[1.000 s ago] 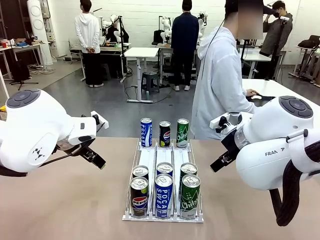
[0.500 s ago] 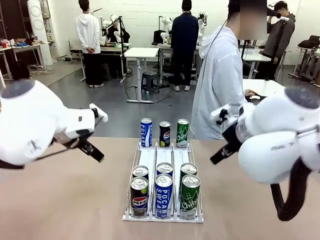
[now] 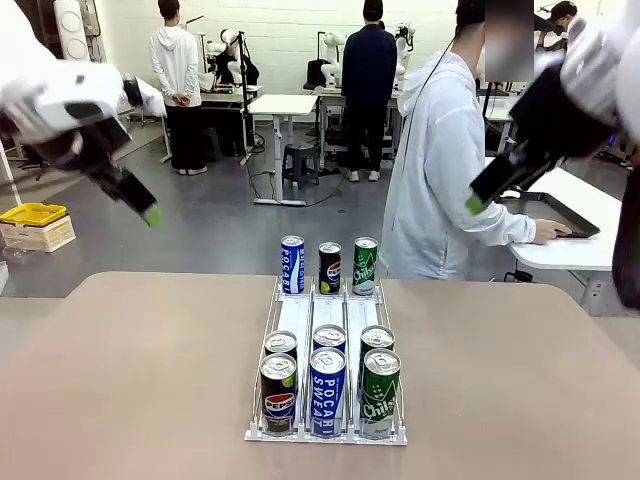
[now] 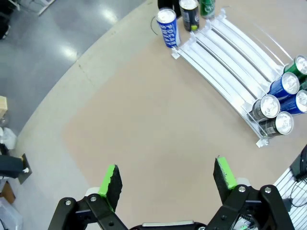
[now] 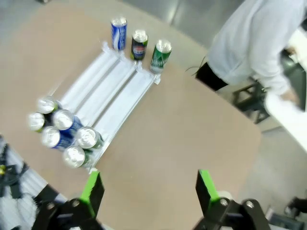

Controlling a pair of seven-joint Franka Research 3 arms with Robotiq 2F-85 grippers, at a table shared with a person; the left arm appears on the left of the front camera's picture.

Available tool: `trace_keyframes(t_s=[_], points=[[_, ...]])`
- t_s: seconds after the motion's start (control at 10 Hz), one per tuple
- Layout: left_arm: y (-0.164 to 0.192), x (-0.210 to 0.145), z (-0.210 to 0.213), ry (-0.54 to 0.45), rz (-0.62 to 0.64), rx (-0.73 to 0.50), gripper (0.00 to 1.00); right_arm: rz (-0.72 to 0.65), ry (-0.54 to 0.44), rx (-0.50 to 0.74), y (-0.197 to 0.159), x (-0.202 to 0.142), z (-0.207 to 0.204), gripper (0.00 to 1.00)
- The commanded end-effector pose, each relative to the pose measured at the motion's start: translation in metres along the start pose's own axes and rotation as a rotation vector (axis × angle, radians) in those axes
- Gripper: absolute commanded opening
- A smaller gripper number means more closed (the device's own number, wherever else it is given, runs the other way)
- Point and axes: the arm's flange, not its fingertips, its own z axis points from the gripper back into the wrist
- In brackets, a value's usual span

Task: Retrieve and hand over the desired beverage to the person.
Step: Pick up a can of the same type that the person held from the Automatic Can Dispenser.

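Evidently no drink has been singled out. The rack sits mid-table, its lanes running from the robot's side toward the person. At its near end six cans stand upright in two rows; the front three are a Pepsi can, a Pocari can and a green can. Three far cans stand just beyond the rack's far end in the left-to-right order Pocari, Pepsi, green. The person stands past the rack's far right corner, turned away from it, with a hand resting on a side table and pointing at nothing on the rack.

The left gripper hangs high above and to the left of the rack, jaws spread wide with nothing between them. The right gripper hangs high above and to the right of it, equally wide and empty. From either one the cans lie down and inward, and each can's long axis is vertical, so a grasp would likely close across the body from the side. The Pepsi lane, at the rack's left edge, favours the left arm. The green lane, at its right edge, favours the right arm, and the centre Pocari lane looks about even. Which arm should go seems to depend on a choice the person has not yet shown.
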Motion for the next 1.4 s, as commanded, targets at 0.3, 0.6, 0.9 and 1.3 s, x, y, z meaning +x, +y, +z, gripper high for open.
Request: trace_keyframes(t_s=[0.3, 0.6, 0.9, 1.3], points=[[0.006, 0.007, 0.016, -0.010, 0.010, 0.016, 1.00, -0.008, 0.018, -0.003, -0.003, 0.012, 0.007, 1.00], [0.006, 0.011, 0.019, -0.012, 0.012, 0.031, 1.00, 0.007, 0.043, 0.151, -0.039, -0.015, 0.003, 1.00], [0.052, -0.034, 0.080, -0.081, 0.068, -0.230, 1.00, -0.019, -0.095, 0.495, -0.134, -0.077, 0.036, 1.00], [0.103, -0.097, 0.104, -0.261, 0.189, -0.361, 1.00, -0.119, -0.303, 0.588, -0.194, -0.126, 0.058, 1.00]])
